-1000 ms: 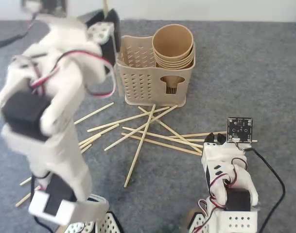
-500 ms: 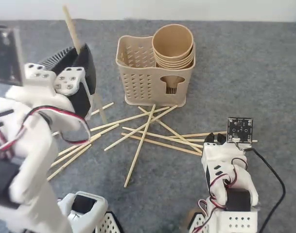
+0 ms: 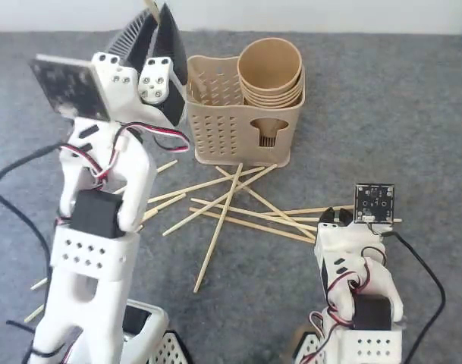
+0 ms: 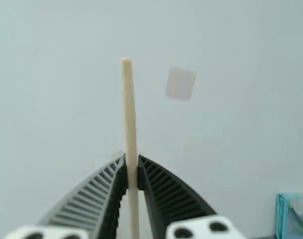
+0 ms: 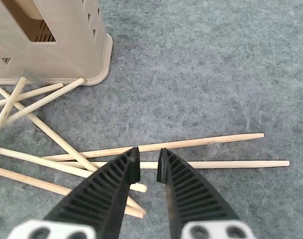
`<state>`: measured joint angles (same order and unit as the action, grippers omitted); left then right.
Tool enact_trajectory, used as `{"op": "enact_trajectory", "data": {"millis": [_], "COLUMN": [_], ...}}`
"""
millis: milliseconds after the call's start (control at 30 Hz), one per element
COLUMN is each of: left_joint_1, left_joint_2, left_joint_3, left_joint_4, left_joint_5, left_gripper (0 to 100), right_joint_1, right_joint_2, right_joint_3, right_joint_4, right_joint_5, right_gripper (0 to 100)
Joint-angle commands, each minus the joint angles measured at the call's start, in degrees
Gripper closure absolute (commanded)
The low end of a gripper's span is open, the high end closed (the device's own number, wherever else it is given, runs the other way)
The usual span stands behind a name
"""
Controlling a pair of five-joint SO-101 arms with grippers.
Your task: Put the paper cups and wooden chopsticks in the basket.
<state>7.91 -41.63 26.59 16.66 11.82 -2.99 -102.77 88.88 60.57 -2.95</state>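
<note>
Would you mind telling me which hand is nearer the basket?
Left. The left hand, shut on a chopstick, is raised beside the rim of the basket; the right hand sits low over loose chopsticks in front of it.

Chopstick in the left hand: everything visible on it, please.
The chopstick is a pale, slender, round wooden stick with a blunt far end. It is clamped between the ribbed black fingers of the left hand, running upright across them, one end above and the other below. In the high view the hand is raised beside the basket, above the carpet; no other contact is visible.
</note>
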Motion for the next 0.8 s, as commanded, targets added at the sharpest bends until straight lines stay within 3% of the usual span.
{"op": "enact_trajectory", "data": {"millis": [0, 467, 633, 767], "left_joint_1": [0.09, -0.44, -0.53, -2.73], "left_joint_2": [0.62, 20.4, 16.44, 8.97], "left_joint_3": [2.95, -1.36, -1.89, -1.89], "left_joint_4": [-11.34, -14.51, -4.13, 4.13], "left_joint_5": [0.09, -2.02, -5.19, -5.45], "left_gripper": [99, 96, 78, 76], "right_joint_1": [0.66, 0.84, 0.66, 0.57], "right_joint_2": [-1.01, -1.01, -1.1, -1.1], "right_joint_3": [-0.44, -0.35, 0.44, 0.44], "right_joint_4": [0.13, 0.04, -0.31, -0.31], "right_joint_5": [0.88, 0.97, 3.43, 3.69], "right_gripper": [91.9, 91.9, 91.9, 91.9]}}
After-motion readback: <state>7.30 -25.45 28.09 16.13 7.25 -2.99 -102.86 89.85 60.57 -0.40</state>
